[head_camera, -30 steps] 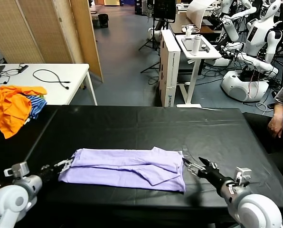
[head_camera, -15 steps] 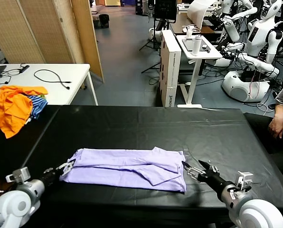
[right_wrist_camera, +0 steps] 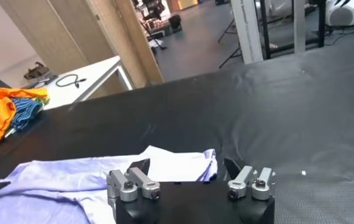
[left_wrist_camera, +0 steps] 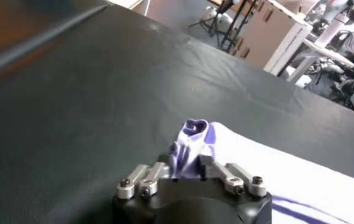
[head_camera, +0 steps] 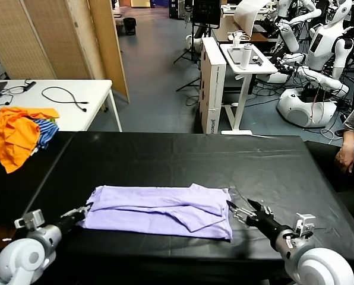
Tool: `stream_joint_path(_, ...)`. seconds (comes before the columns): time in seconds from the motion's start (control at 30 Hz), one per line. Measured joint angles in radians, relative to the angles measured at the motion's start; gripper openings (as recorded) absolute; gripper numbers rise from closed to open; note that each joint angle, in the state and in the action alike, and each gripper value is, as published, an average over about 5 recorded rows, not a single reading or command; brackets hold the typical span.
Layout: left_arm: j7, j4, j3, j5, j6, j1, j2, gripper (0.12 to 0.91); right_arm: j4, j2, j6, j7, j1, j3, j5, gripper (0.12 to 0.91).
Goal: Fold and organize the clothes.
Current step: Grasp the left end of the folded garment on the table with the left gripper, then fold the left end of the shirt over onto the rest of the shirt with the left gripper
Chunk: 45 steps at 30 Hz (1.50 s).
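Note:
The pale lavender T-shirt (head_camera: pixel 159 211) lies folded into a long strip across the near part of the black table (head_camera: pixel 183 157). My left gripper (head_camera: pixel 84 209) is at the shirt's left end, shut on a bunched corner of the fabric; the left wrist view shows the gripper (left_wrist_camera: pixel 186 165) with the cloth (left_wrist_camera: pixel 256 155) pinched between its fingers. My right gripper (head_camera: pixel 237 210) is open, well above the table just off the shirt's right end. In the right wrist view this gripper (right_wrist_camera: pixel 186 164) has its jaws wide apart, with the shirt's edge (right_wrist_camera: pixel 183 164) lying ahead of them.
A pile of orange and blue clothes (head_camera: pixel 16 133) lies at the table's far left corner. A white table with a cable (head_camera: pixel 58 95) stands behind it. A person's arm (head_camera: pixel 349 148) is at the right edge. Other robots and a white stand (head_camera: pixel 242 59) stand behind.
My left arm has moved down and a little to the right, its gripper still on the shirt's left end. My right gripper has shifted slightly at the shirt's right end and stays open.

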Motion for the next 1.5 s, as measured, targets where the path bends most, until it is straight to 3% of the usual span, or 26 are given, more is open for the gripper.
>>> stream_joint_path(0.2, 0.01, -0.029, -0.004, 0.087, -0.006, 0.007, -0.001, 0.192, -0.008, 0.01, 0.0, 0.008, 0.001, -0.002, -0.003, 0.907)
stream_joint_path(0.53, 0.02, -0.079, -0.075, 0.453, -0.103, 0.052, 0.04, 0.192, -0.021, 0.02, 0.002, 0.017, 0.025, -0.014, -0.002, 0.907)
stream_joint_path(0.67, 0.017, -0.071, -0.135, 0.533, -0.14, 0.08, 0.065, 0.192, -0.021, 0.023, 0.002, 0.019, 0.028, -0.021, -0.002, 0.907)
stream_joint_path(0.8, 0.004, -0.076, -0.182, 0.502, -0.143, 0.097, 0.069, 0.192, -0.008, 0.028, 0.002, 0.018, 0.017, -0.022, -0.002, 0.907)
stream_joint_path(1.0, -0.021, -0.135, -0.17, 0.319, -0.092, 0.084, 0.027, 0.192, 0.023, 0.039, 0.016, 0.003, -0.015, -0.007, 0.006, 0.907)
stream_joint_path(1.2, -0.046, -0.209, -0.071, 0.205, -0.062, 0.054, -0.045, 0.192, 0.053, 0.052, 0.053, -0.015, -0.061, 0.012, 0.002, 0.907)
stream_joint_path(1.5, -0.086, -0.282, 0.119, 0.184, -0.047, 0.008, -0.135, 0.192, 0.057, 0.069, 0.054, -0.014, -0.09, 0.004, -0.04, 0.907)
